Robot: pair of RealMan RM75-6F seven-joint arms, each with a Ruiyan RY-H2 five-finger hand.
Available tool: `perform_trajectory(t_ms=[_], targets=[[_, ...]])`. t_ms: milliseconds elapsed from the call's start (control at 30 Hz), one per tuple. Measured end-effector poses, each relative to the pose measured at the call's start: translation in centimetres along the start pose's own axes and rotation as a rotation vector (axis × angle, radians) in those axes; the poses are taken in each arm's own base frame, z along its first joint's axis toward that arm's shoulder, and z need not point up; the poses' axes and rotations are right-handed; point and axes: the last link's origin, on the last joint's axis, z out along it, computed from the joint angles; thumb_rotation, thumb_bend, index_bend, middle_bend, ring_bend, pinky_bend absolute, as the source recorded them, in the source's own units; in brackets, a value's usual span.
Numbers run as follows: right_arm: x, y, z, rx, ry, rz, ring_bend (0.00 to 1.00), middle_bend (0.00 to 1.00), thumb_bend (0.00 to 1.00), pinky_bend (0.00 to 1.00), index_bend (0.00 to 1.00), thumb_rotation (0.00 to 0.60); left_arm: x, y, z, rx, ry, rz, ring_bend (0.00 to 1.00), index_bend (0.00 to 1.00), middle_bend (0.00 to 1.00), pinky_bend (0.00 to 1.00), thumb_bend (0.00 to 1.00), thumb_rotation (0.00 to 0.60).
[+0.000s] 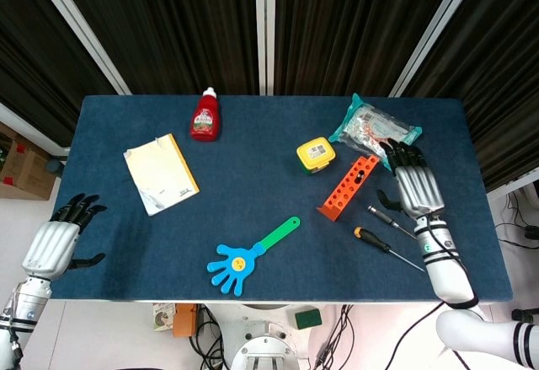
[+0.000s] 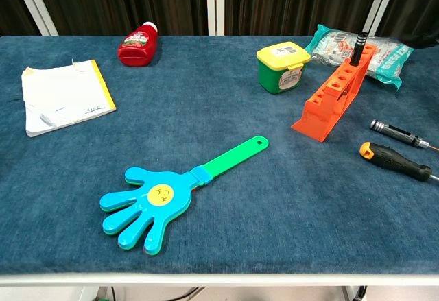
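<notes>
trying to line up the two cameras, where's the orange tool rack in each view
Head view: orange tool rack lies right of centre, slanting between the yellow-lidded tub and the right hand.
Chest view: upper right, a black tool standing in its far end.
Shared landmark: the yellow-lidded tub just left of it.
</notes>
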Motion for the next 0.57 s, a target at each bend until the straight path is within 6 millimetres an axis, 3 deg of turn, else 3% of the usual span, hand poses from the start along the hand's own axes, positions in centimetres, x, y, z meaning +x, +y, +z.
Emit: perform_trajectory(t_ms=[200, 433, 567], targets=[[0.0, 3.3, -5.8, -0.007, 0.145, -0.065, 0.00, 0.00, 0.32, 0.00, 0.00, 0.600, 0.1, 0.2, -0.2, -0.003, 0.016, 0.004, 0.04, 0.22, 0.11, 0.23, 0.01, 0.600], [-3.0, 8.7, -13.7, -0.120, 0.182, -0.133, 0.00, 0.00, 0.31, 0.00, 0.00, 0.600, 0.2, 0.7, -0.5, -0.017, 0.036, 0.017, 0.04, 0.22, 0.11, 0.23, 0.01, 0.600], [-4.0, 9.8, -15.1, -0.145, 0.171, -0.106, 0.00, 0.00, 0.31, 0.00, 0.00, 0.600, 0.4, 1.0, -0.5, -0.034, 0.067, 0.020, 0.04, 0.22, 0.11, 0.23, 0.01, 0.600]])
